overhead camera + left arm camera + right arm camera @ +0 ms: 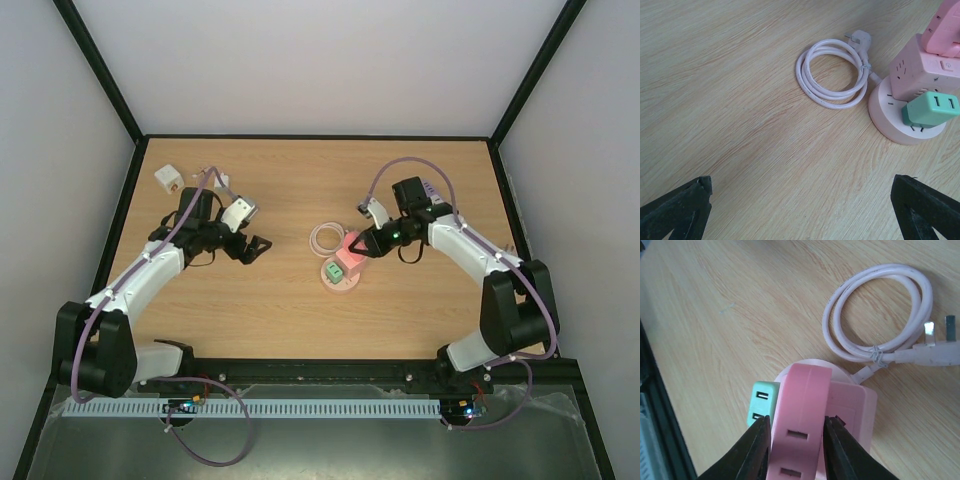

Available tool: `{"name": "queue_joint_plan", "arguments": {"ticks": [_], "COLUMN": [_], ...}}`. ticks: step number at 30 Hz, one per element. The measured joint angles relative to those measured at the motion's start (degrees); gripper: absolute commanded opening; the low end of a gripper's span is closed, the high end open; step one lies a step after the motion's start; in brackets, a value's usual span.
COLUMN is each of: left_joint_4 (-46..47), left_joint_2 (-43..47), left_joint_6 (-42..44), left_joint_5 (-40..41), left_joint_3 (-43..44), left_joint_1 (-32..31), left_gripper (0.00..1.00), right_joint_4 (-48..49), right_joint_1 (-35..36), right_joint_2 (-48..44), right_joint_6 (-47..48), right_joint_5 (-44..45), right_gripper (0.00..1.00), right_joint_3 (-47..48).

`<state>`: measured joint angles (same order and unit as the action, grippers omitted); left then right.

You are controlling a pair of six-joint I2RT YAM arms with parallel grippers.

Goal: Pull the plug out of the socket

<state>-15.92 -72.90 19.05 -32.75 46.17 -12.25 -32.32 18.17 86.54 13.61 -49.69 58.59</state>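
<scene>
- The step in hand looks like the grasp before the pull: the right hand (pixel 799 422) is closed on the pink plug (pixel 802 395), one finger against each of its long sides
- The pink plug sits on top of the square block of the socket (pixel 852 407); whether it is fully seated cannot be told
- The socket stands near the middle of the worktop (pixel 300 170), its round base flat on the wood, with its coiled cable (pixel 880 310) lying just beside it
- A green plug (pixel 931 107) sits on the disc base, just beside one finger of the right hand but outside the grip
- The next move likely calls for a straight pull along the plug's pins; nothing holds the base down, so the light socket may lift with the plug unless the other hand pins it
- The right arm reaches inward from its side, its wrist tilted down over the socket
- The left hand (pixel 256 247) hovers well apart to the left of the socket, spread wide and holding nothing, its camera facing the socket
</scene>
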Motion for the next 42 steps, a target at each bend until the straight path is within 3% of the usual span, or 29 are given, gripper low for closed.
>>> {"name": "queue_joint_plan", "arguments": {"ticks": [8, 20, 30, 36, 42], "left_joint_4": [0.0, -1.1, -4.5, -5.0, -5.0], "left_joint_2": [0.0, 1.8, 6.0, 8.3, 8.1], "left_joint_6": [0.0, 0.7, 6.3, 11.7, 15.8], "left_joint_5": [0.0, -0.7, -6.5, -12.6, -15.6], "left_joint_3": [0.0, 0.0, -1.6, -4.2, -5.1], "left_joint_1": [0.0, 0.4, 2.2, 2.2, -0.5], "left_gripper": [0.99, 0.99, 0.99, 0.99, 0.95], "right_joint_4": [1.1, 0.5, 1.8, 2.1, 2.6], "right_joint_1": [2.0, 8.5, 20.9, 21.2, 21.2], "right_joint_2": [-1.6, -0.9, 1.3, 1.3, 0.4], "right_joint_6": [2.1, 11.9, 15.5, 16.3, 16.9], "right_joint_5": [5.3, 5.7, 8.5, 8.5, 8.6], "right_gripper": [0.16, 0.16, 0.28, 0.41, 0.45], "right_joint_3": [-0.7, 0.4, 3.1, 4.0, 3.3]}}
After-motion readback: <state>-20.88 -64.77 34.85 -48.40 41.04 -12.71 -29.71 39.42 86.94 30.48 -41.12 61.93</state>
